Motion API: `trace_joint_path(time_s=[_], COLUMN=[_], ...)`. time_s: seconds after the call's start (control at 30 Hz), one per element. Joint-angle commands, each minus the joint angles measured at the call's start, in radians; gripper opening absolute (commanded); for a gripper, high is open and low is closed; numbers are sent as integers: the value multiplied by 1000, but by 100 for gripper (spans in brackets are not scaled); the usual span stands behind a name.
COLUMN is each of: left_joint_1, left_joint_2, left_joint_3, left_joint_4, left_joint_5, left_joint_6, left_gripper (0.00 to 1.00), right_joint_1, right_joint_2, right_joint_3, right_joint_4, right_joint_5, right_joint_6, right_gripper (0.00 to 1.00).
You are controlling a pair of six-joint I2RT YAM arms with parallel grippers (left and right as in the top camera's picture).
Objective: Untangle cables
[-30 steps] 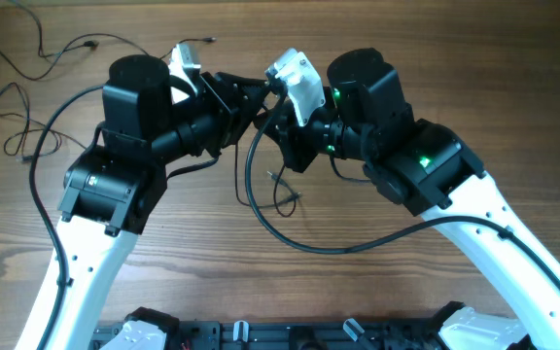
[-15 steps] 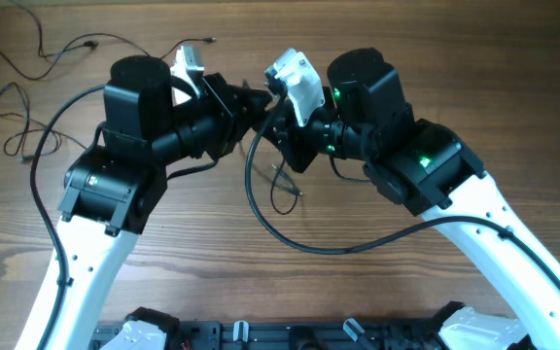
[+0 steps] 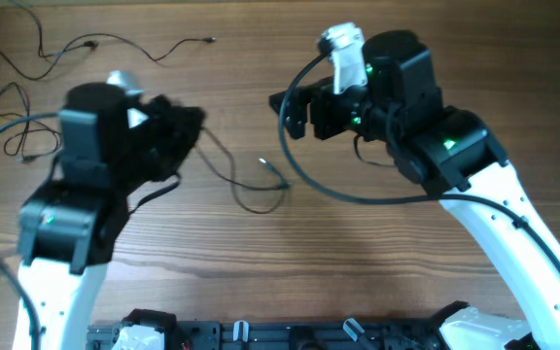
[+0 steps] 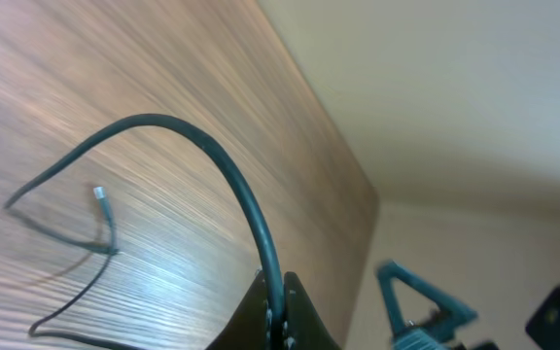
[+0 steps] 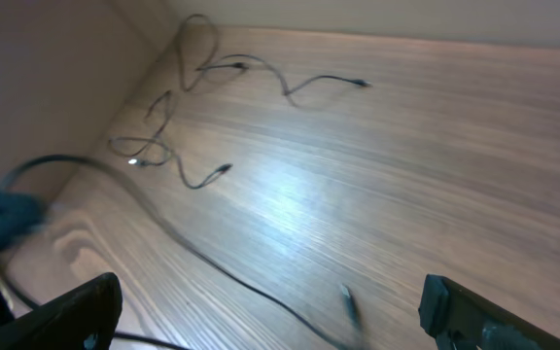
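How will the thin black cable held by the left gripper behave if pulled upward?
Probably floppy: the cable bends in a loose arc from the shut left gripper. Likely light, being so thin; its plug end may drag.

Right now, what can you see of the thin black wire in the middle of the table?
The middle wire is thin, black and rubbery-looking. One stretch is pinched in the shut left tool and arcs away; the rest lies in a loose loop on the wooden table, ending in a small pale plug.
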Motion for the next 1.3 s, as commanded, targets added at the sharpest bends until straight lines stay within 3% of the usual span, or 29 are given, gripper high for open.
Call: trace_joint_path(time_s=[0.0, 0.13, 0.3, 0.47, 0.57, 0.8, 1.0, 1.03, 1.07, 1.1, 1.13, 1.2, 1.27], left_joint_1=[150, 337, 575, 729, 822, 918, 967, 969, 969, 969, 969, 969, 967], left_joint_2=[-68, -80, 0, 100, 183, 399, 578, 594, 609, 618, 620, 618, 616], left_joint_3=[13, 13, 12, 12, 12, 11, 11, 11, 11, 11, 11, 12, 12], left_joint_4=[-75, -131, -295, -310, -266, -36, 262, 278, 287, 291, 294, 305, 303], left_joint_5=[-93, -97, -187, -346, -429, -784, -828, -829, -828, -828, -827, -782, -639], left_joint_6=[28, 162, 162, 161, 161, 170, 236, 236, 236, 236, 236, 237, 294], left_gripper=[4, 4, 4, 4, 4, 4, 6, 18, 57, 87, 100, 100, 100], right_joint_1=[-14, -14, -14, -14, -14, -14, -14, -14, -17, -17, -16, -16, -16], right_joint_2=[-11, -10, -10, -10, -10, -10, -10, -10, -10, -10, -10, -10, -10], right_joint_3=[13, 13, 13, 13, 12, 11, 11, 11, 11, 11, 11, 11, 11], right_joint_4=[-19, -29, -29, -36, -57, -78, -85, -85, -84, -81, -82, -81, -80], right_joint_5=[20, 21, 35, 35, 35, 47, 47, 47, 47, 47, 46, 47, 46], right_joint_6=[30, 29, 29, 28, 29, 10, 6, 6, 6, 6, 7, 6, 6], right_gripper=[100, 100, 100, 100, 100, 100, 100, 100, 100, 100, 100, 100, 100])
